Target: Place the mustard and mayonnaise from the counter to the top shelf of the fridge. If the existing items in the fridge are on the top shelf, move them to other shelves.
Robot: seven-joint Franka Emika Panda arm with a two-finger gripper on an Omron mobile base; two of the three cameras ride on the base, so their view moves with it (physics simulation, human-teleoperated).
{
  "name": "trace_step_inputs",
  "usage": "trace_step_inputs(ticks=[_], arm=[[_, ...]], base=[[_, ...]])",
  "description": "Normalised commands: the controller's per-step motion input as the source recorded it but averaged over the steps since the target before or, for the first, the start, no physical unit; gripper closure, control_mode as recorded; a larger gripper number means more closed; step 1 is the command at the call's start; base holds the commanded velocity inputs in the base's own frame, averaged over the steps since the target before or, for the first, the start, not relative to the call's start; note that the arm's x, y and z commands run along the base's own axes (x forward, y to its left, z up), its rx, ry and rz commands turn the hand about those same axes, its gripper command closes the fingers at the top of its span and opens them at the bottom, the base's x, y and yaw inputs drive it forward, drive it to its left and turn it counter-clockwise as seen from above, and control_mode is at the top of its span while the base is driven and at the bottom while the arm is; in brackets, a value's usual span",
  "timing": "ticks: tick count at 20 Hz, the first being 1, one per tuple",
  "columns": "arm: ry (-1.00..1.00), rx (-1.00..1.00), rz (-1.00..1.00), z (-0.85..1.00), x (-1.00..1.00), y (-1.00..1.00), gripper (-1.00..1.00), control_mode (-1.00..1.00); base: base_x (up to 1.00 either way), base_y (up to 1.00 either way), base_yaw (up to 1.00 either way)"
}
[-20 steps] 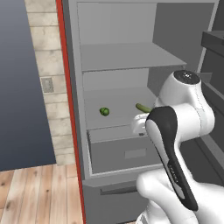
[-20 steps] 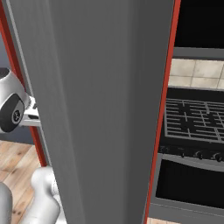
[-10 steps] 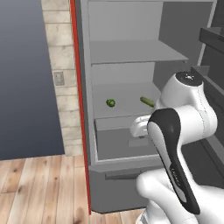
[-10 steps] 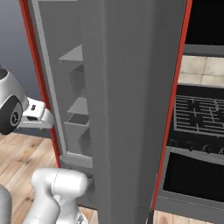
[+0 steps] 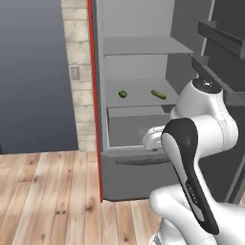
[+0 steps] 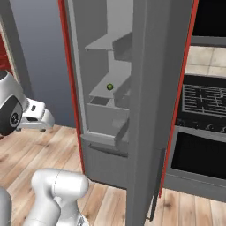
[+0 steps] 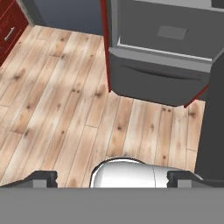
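The fridge [image 5: 143,52] stands open, its grey shelves and drawer [image 5: 136,127] in sight. The existing items lie on the shelf just above the drawer: a small round dark green vegetable [image 5: 123,94] [image 6: 110,87] and a slim green cucumber [image 5: 158,94]. My gripper [image 7: 113,177] hangs in front of the fridge's lower part, pointing down at the wooden floor. It is open, its fingertips [image 7: 43,177] wide apart with nothing between them. The mustard, the mayonnaise and the counter are out of view.
The fridge's open door [image 6: 152,110] rises as a tall grey slab with a red edge to the right of the arm. Beyond it are a stove [image 6: 205,103] and an oven [image 6: 198,154]. Red cabinets [image 7: 8,26] border the wooden floor [image 7: 57,100].
Both base views have shifted, so the base has moved: the fridge now sits farther off and its inside shows in the right base view. The vegetables have stayed in place and the gripper stays open.
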Motion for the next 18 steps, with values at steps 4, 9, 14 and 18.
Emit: trace_step_inputs(ticks=[4,9,14,18], arm=[[0.0,0.0,0.0,0.0,0.0,0.0,-1.0,1.0],[0.0,0.0,0.0,0.0,0.0,0.0,-1.0,1.0],[0.0,0.0,0.0,0.0,0.0,0.0,-1.0,1.0],[0.0,0.0,0.0,0.0,0.0,0.0,-1.0,1.0]], base=[[-0.87,0.26,0.12],[-0.85,0.21,0.1],[-0.85,0.19,0.08],[-0.79,0.18,0.08]])
